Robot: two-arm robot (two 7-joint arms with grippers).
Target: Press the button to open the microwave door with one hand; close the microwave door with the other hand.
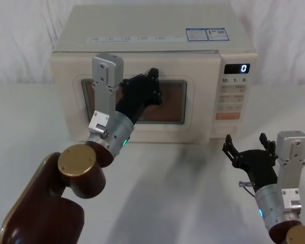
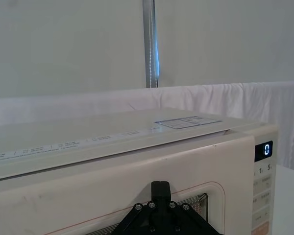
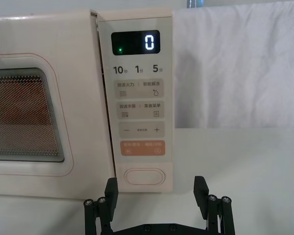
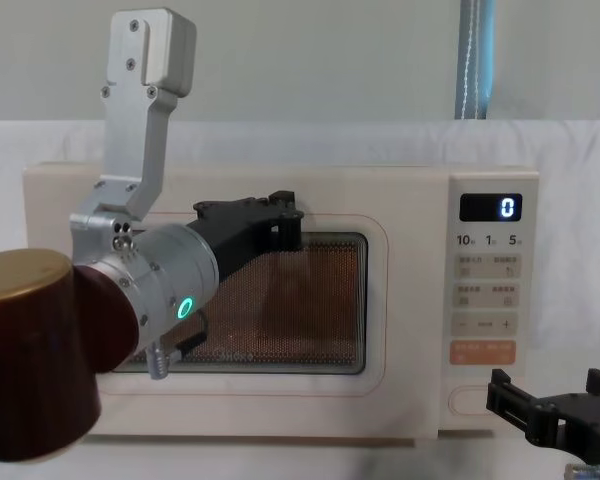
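The cream microwave door [image 1: 201, 109] with its dark window is slightly ajar, its edge standing a little out beside the control panel [image 3: 137, 98]. My left gripper [image 1: 153, 86] is shut on nothing, and its black tips rest against the top of the window [image 4: 320, 300]. In the left wrist view its fingers [image 2: 160, 190] meet in front of the door [image 2: 88, 196]. The plain pill-shaped button [image 3: 145, 176] sits at the bottom of the panel, under the orange key. My right gripper [image 3: 156, 188] hangs open just in front of and below the button [image 4: 477, 400], apart from it.
The microwave stands on a white cloth-covered table [image 1: 183, 183] with a white curtain behind it. The display [image 1: 237, 68] reads 0. My brown left upper arm [image 1: 51, 203] fills the near left. Bare table lies between the two arms.
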